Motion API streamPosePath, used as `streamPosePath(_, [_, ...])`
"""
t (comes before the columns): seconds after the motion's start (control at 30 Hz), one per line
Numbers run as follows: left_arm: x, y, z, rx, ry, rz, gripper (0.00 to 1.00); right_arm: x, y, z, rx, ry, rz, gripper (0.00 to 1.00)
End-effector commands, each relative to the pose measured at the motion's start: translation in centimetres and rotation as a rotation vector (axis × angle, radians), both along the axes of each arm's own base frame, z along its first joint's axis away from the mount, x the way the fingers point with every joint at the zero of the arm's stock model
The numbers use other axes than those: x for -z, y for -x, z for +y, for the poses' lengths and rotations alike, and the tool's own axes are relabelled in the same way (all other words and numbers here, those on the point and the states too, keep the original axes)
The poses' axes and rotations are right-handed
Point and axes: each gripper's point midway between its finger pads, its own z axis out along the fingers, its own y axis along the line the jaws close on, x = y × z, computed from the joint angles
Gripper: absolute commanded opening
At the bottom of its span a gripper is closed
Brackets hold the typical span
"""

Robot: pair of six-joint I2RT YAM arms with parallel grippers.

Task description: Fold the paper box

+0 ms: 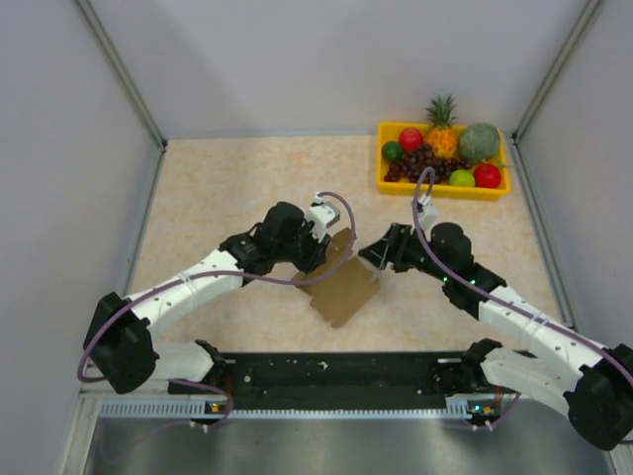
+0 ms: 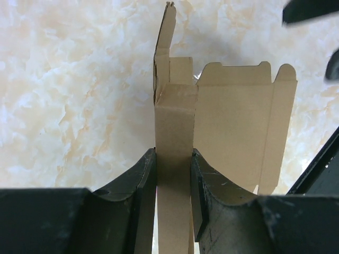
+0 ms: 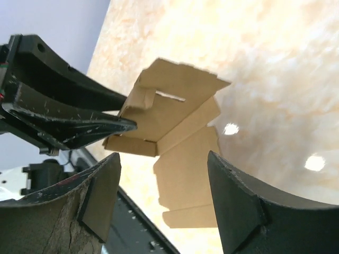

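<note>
The paper box (image 1: 343, 285) is a partly folded sheet of brown cardboard, held tilted above the middle of the table. My left gripper (image 1: 318, 249) is shut on it. In the left wrist view, the left gripper (image 2: 173, 177) pinches a narrow upright panel, and the paper box (image 2: 233, 121) spreads to the right with notched flaps. My right gripper (image 1: 374, 253) is just right of the sheet's upper edge. The right wrist view shows the right gripper (image 3: 163, 161) open and empty, a little short of the paper box (image 3: 169, 103). The left gripper's fingers (image 3: 69, 119) grip its left side.
A yellow fruit tray (image 1: 440, 192) holding several toy fruits stands at the back right. Grey walls close in the table on the left, right and back. A black rail (image 1: 336, 371) runs along the near edge between the arm bases.
</note>
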Motion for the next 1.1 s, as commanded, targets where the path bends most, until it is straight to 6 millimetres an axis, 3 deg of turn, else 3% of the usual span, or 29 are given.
streamPosePath(0.0, [-4.6, -0.3, -1.0, 0.044, 0.094, -0.11, 0.2, -0.5, -0.8, -2.6, -0.097, 0.221, -0.108, 0.65])
streamPosePath(0.07, [-5.2, -0.1, -0.8, 0.053, 0.105, -0.134, 0.2, -1.9, -0.7, -1.9, -0.175, 0.164, -0.101, 0.62])
streamPosePath(0.1, [-5.6, 0.0, -0.9, 0.059, 0.118, -0.147, 0.2, -1.7, -1.0, -1.8, -0.196, 0.157, -0.081, 0.55])
streamPosePath(0.3, [-6.7, 0.8, -1.3, 0.11, 0.167, -0.177, 0.21, -2.1, -1.2, -0.2, -0.342, 0.112, -0.078, 0.51])
streamPosePath(0.57, [-7.3, 1.0, -1.6, 0.128, 0.193, -0.184, 0.21, -2.2, -2.9, 0.7, -0.308, 0.059, -0.066, 0.45])
streamPosePath(0.87, [-7.6, 1.4, -1.6, 0.142, 0.206, -0.19, 0.22, -2.7, -5.0, 0.4, -0.205, 0.02, -0.031, 0.48])
streamPosePath(1.07, [-7.8, 1.3, -1.8, 0.147, 0.215, -0.194, 0.22, -3.0, -5.2, 0.5, -0.214, 0.033, -0.048, 0.38])
